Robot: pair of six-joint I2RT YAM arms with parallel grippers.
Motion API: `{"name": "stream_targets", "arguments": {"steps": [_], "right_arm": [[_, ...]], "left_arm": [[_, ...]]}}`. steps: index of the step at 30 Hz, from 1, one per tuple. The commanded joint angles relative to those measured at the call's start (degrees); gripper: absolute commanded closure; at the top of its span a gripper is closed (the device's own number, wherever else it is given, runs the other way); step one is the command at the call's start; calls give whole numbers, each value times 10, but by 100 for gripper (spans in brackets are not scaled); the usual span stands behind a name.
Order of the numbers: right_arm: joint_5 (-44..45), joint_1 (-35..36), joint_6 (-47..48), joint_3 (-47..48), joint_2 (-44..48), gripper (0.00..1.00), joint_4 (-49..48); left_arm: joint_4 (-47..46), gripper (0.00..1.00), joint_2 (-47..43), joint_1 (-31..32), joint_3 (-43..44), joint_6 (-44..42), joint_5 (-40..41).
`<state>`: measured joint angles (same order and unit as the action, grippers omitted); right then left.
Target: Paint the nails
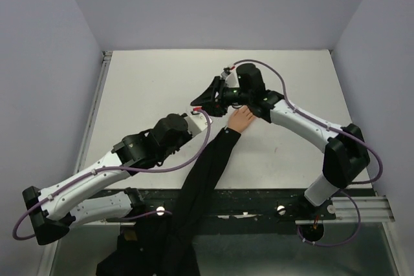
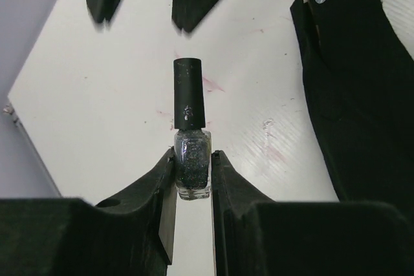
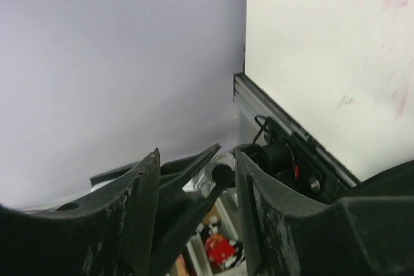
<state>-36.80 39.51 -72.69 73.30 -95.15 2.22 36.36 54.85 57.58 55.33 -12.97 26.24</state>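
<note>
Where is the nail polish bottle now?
In the left wrist view, the bottle sits pinched in the left hand, the black sleeve to its right.

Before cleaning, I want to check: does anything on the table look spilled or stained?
Faint pink smears mark the table near the nail polish bottle. The bottle is upright and capped, so probably old stains, not a fresh spill.

The nails [image 1: 250,111], barely discernible, tip a pale peach, black-sleeved fake hand [image 1: 240,119] lying on the table [image 1: 149,88].

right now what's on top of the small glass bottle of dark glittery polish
A tall black cylindrical cap sits on the bottle in the left gripper. Any brush beneath is covered.
</note>
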Motion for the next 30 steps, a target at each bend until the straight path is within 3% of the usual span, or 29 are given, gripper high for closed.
{"name": "stream_targets", "arguments": {"steps": [1,7,14,18,20,30], "right_arm": [[16,-60,46,-22,74,42,12],[15,-85,126,-60,152,37,-65],[-143,-78,276,-83,214,37,-193],[-182,-44,388,-27,209,37,-95],[-187,-16,430,5,196,39,-40],[-170,11,433,4,193,40,-71]], "left_arm": [[42,100,-51,-57,5,70,-145],[39,100,-101,-131,6,147,-298],[-40,100,-124,-237,14,276,-564],[-143,100,-113,-317,3,384,-752],[-208,100,-108,-341,-3,450,-810],[-343,100,-98,-376,-22,588,-902]]}}
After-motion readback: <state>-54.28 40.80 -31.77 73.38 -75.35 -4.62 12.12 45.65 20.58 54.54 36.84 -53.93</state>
